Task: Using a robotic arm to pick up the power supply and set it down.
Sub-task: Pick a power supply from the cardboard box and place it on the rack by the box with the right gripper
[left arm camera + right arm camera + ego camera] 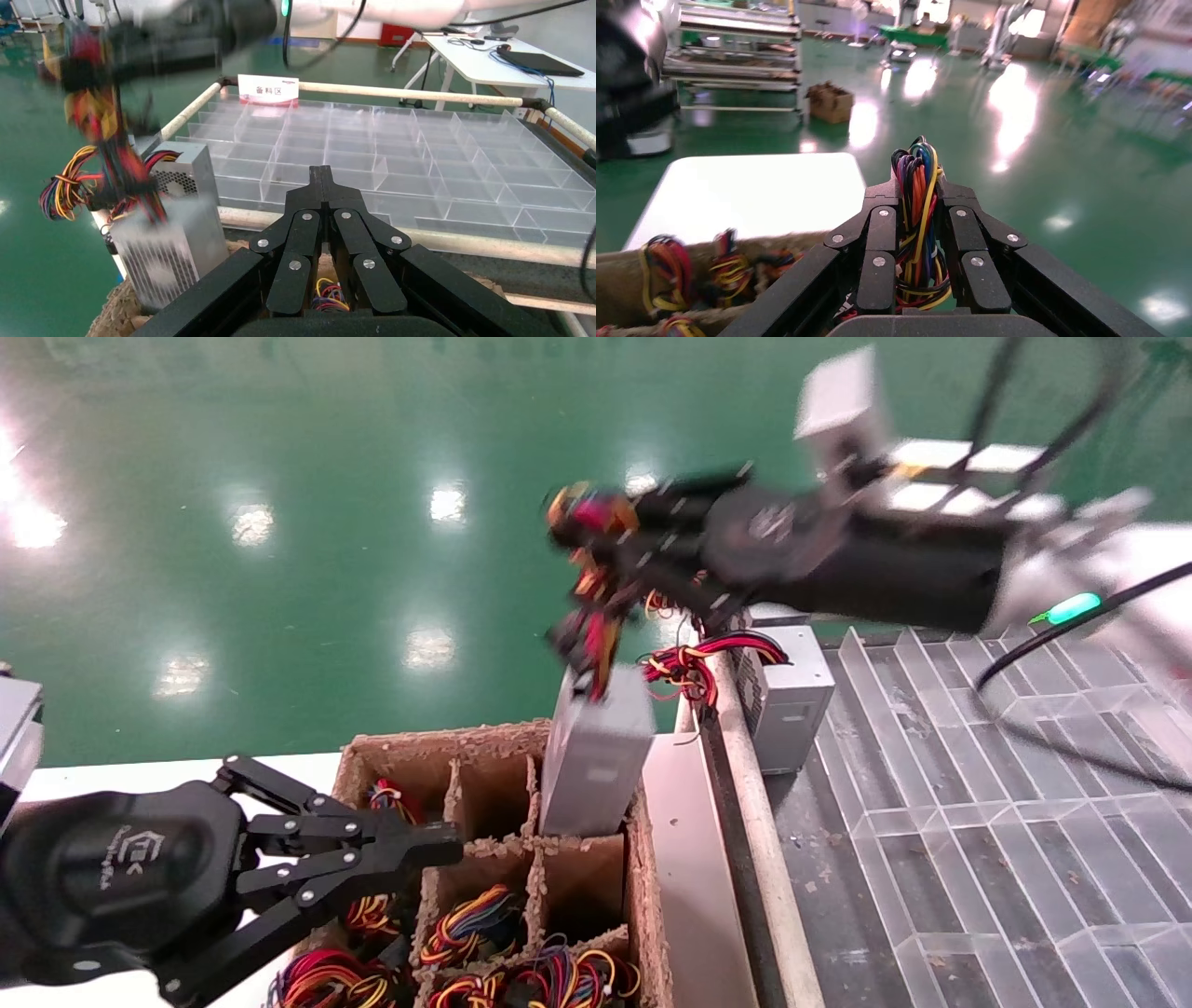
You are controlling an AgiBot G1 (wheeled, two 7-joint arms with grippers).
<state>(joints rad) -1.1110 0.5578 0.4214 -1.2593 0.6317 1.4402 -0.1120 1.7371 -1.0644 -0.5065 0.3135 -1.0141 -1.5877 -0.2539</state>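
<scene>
The power supply [596,752], a silver-grey metal box with a perforated face [163,256], hangs tilted from its wire bundle [589,581]. Its lower end is still inside a back cell of the cardboard crate [424,754]. My right gripper [596,537] is above the crate and is shut on that bundle [916,160] of red, yellow, orange, black and some blue wires; the wires run between the jaws of the right gripper [918,188]. My left gripper [453,849] is shut on nothing and sits low over the crate's front left; the wrist view confirms the left gripper [322,173] is shut.
A second silver box [792,696] with a mostly red bundle [694,665] stands in the clear divided tray [978,822] to the right, behind a pale rail [756,836]. Several coloured wire bundles [484,919] fill the crate's front cells. A white label sign [268,90] stands on the tray's far rail.
</scene>
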